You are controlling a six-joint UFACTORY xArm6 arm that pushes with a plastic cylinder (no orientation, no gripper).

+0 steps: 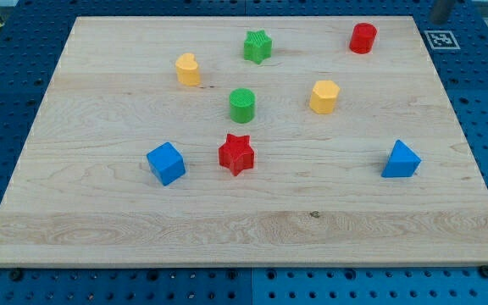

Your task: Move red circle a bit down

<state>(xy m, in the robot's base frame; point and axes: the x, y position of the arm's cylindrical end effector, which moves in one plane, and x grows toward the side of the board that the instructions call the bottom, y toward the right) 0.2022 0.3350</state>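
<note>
The red circle (363, 38) stands near the board's top right corner. A short piece of my rod shows at the view's top edge, and my tip (438, 19) is just past the board's top right corner. It is to the right of the red circle and slightly above it, well apart from it and touching no block.
On the wooden board (244, 229) stand a green star (258, 47), a yellow block (188, 69), a green cylinder (242, 105), a yellow hexagon (324, 97), a red star (236, 154), a blue cube (166, 163) and a blue block (401, 159). A marker tag (440, 39) lies off the top right.
</note>
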